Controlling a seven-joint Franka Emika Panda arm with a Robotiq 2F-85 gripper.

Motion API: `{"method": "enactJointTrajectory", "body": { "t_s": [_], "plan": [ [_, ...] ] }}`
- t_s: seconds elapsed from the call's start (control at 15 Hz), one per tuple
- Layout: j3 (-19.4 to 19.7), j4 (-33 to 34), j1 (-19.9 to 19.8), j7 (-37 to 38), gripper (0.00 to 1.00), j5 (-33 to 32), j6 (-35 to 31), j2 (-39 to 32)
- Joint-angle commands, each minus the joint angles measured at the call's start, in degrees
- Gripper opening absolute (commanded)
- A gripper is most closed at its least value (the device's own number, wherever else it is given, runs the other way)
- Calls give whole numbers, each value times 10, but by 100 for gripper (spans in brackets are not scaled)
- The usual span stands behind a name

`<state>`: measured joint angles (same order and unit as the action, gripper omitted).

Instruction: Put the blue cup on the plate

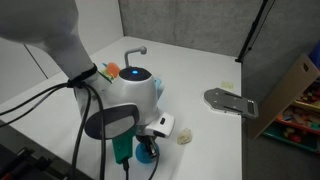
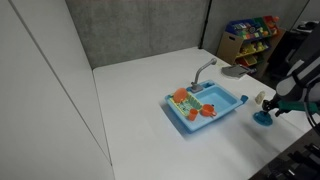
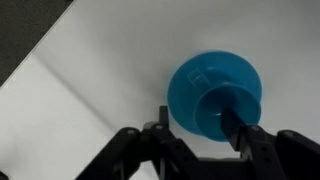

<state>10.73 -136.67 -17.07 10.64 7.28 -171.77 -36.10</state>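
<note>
— Where is the blue cup (image 3: 229, 103)?
— In the wrist view we see it on the plate (image 3: 195, 80), off-centre toward the plate's 4 o'clock. It looks set down, though we cannot tell whether its base lies flat.
— And the pincer (image 3: 200, 128)?
— As we read it, it is spread wide and clamps nothing. One finger (image 3: 240, 130) reaches over the cup's mouth, its tip near the middle. The other stands clear of it, near 8 o'clock.
— So what worries us?
— That near finger. If we rise at a slant, it could catch the rim and tip the cup or drag it off. Both look like light toys, so the plate might slide too.
— And further out?
— In an exterior view the plate lies close to the edge of the table (image 2: 140, 110), with the sink (image 2: 200, 122) well apart at its 9 o'clock. We judge that a shove toward 5 o'clock could send plate and cup over that edge.
</note>
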Motion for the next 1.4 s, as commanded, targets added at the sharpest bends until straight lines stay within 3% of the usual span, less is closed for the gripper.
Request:
{"method": "enactJointTrajectory", "body": {
  "t_s": [0.0,0.13,0.47,0.87,1.33],
  "plan": [
    [7,-22,-2,-17,89,10,-2,33],
    [20,-25,9,-9,100,9,6,46],
    [59,-29,53,10,100,-1,47,80],
    [80,-46,96,6,100,-31,126,148],
    [78,-65,97,2,100,-118,250,262]
  ]
}}
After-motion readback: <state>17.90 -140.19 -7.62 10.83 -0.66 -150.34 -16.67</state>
